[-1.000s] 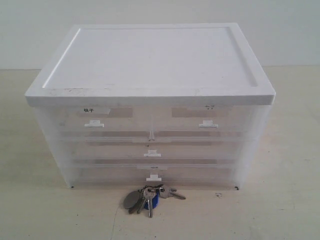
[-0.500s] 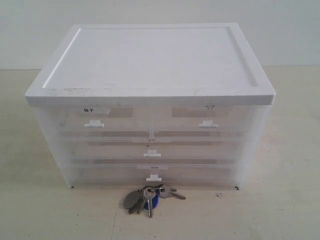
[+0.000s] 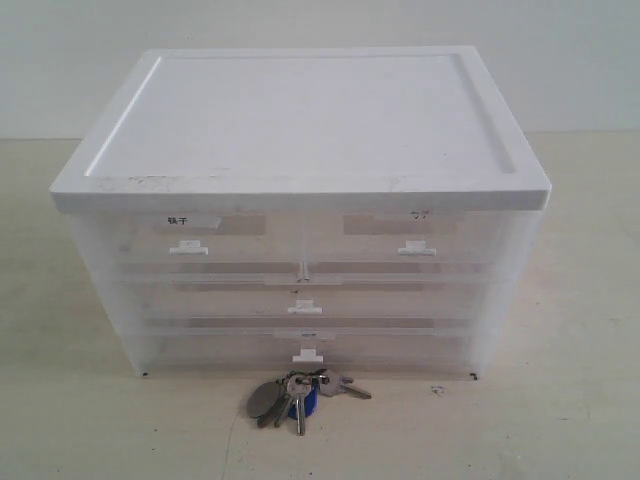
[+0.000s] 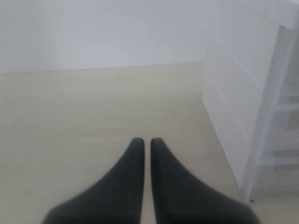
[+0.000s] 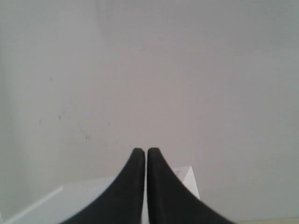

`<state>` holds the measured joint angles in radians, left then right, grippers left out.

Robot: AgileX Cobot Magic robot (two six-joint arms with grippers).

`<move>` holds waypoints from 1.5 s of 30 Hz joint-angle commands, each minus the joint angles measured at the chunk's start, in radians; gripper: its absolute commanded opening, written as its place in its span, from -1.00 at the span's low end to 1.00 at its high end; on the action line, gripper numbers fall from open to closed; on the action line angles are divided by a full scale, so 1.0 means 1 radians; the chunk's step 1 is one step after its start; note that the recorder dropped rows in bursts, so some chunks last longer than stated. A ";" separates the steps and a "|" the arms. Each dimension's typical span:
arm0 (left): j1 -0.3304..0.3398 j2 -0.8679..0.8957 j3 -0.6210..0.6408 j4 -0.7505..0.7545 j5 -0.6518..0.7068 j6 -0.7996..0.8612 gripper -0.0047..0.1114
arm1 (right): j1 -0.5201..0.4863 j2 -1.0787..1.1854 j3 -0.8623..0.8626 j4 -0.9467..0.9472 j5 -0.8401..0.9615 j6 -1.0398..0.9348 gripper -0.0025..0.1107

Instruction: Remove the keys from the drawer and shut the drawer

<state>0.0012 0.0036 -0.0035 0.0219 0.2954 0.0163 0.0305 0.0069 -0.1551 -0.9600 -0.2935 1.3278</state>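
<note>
The keys [image 3: 290,395], a silver bunch with a grey oval tag and a blue fob, lie on the table just in front of the cabinet's base. The drawer [image 3: 400,300], the full-width middle one with a white tab handle [image 3: 305,308], sits flush with the cabinet front. Neither gripper shows in the exterior view. My left gripper [image 4: 147,140] is shut on nothing, over bare table beside the cabinet's side [image 4: 233,107]. My right gripper [image 5: 146,150] is shut and empty, facing the wall above a white corner of the cabinet top [image 5: 184,179].
The translucent cabinet has a white lid [image 3: 300,120], two half-width labelled drawers [image 3: 190,245] at the top and a wide labelled drawer [image 3: 400,348] at the bottom. A pale table [image 3: 80,420] surrounds it, with a white wall [image 3: 300,25] behind.
</note>
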 commanded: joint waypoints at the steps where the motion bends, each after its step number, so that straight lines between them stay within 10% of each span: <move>1: 0.003 -0.004 0.003 0.001 0.002 -0.010 -0.84 | 0.002 -0.007 0.002 0.475 0.135 -0.337 -0.96; 10: 0.003 -0.004 0.003 0.001 0.002 -0.010 -0.84 | -0.066 -0.007 0.049 0.954 0.229 -1.073 -0.96; 45: 0.003 -0.004 0.003 0.001 0.002 -0.010 -0.84 | -0.068 -0.007 0.155 0.924 0.621 -1.288 -0.96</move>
<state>0.0012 0.0036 -0.0035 0.0219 0.2954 0.0163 -0.0325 0.0044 0.0002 -0.0349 0.3306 0.0456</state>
